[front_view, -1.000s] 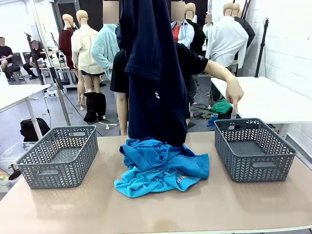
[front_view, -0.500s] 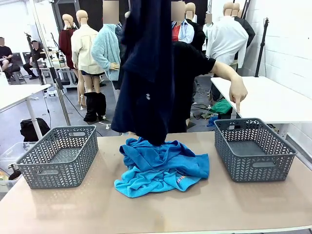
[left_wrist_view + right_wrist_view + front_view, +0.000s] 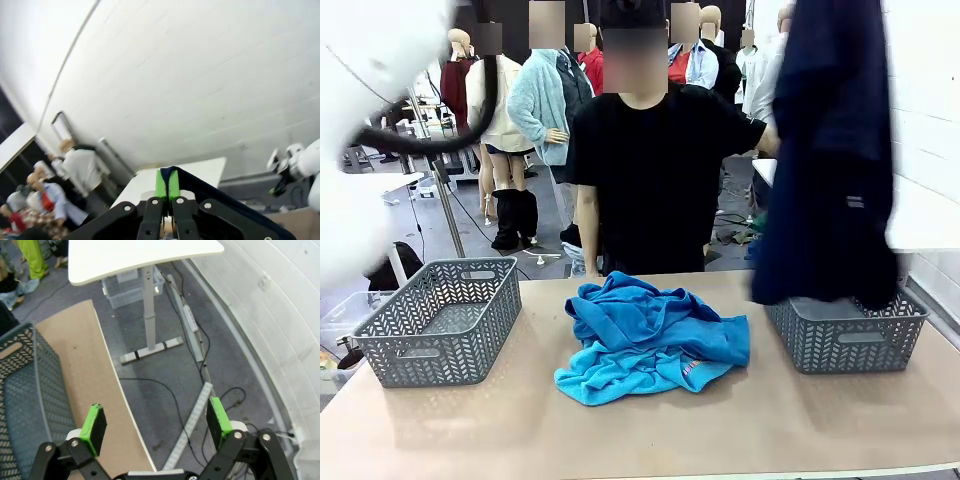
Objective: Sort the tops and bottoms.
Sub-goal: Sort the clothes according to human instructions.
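Note:
The bottoms (image 3: 830, 160), a dark navy garment, hang in the air at the right of the front view, their lower edge above the right grey basket (image 3: 850, 345). In the left wrist view my left gripper (image 3: 167, 184) is shut on the navy fabric (image 3: 225, 205), green pads pressed together. The tops (image 3: 650, 340), a heap of blue and turquoise pieces, lie at the table's middle; one shows a small red-white print (image 3: 692, 368). My right gripper (image 3: 156, 419) stands open with nothing between its pads, past the table's edge above the floor.
A second grey basket (image 3: 440, 320) stands at the table's left. A person in a black shirt (image 3: 655, 170) stands behind the heap. My left arm's white link (image 3: 370, 100) blurs across the upper left. A white table (image 3: 140, 255) stands beyond the right side.
The navy garment has swung from above the heap in the middle to the right, over the right basket. The person's pointing arm is now hidden behind it.

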